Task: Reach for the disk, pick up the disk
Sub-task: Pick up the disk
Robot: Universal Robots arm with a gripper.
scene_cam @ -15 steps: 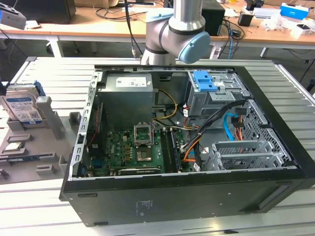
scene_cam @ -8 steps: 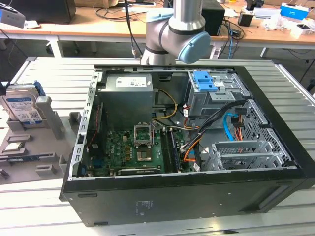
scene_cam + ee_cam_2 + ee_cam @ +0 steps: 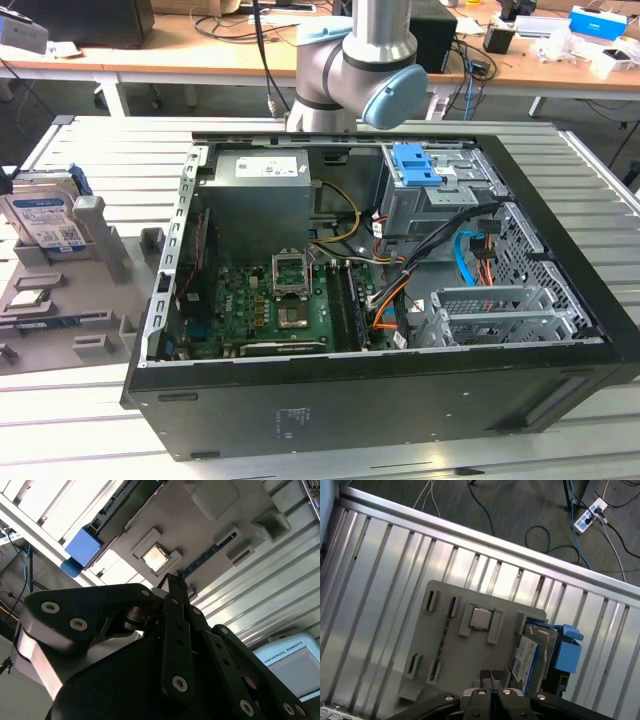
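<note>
- Nearest the lens in both wrist views is the black, bolted-link tool (image 3: 491, 676). Its two narrow fingertips are pressed together with no gap between them, and nothing is caught in them.
- Past the fingertips lies a flat grey plastic fixture plate (image 3: 465, 657) with raised slots, resting on a ribbed aluminium tabletop (image 3: 380, 580).
- A small square silver chip (image 3: 481, 618) sits in a square seat near the middle of that plate.
- The flat rectangular silver-grey metal disk (image 3: 527, 655) carries a white-and-blue barcode label and has blue plastic rails (image 3: 568, 655) along its sides. It stands on edge in a holder at one end of the plate, near the chip's seat.
- In the exterior view the disk (image 3: 45, 215) is at the exterior view's left, leaning back with its label showing. It is well apart from the open black computer case (image 3: 350, 400) in the middle of the tabletop.
- The grey and light-blue robot arm (image 3: 360, 70) rises behind the case.
- The tool hangs above the plate, near the disk but apart from it, so the reach looks under way and the grasp not yet made.
- Handling, as a judgement: the disk is likely stiff and dense for its size. Its smooth metal faces could slip, and it is probably sensitive to knocks.
- The free upper part looks like the best place to take hold, pinching across the two flat faces or across the blue rails. As they stand, the fingertips are too close together to admit it.
</note>
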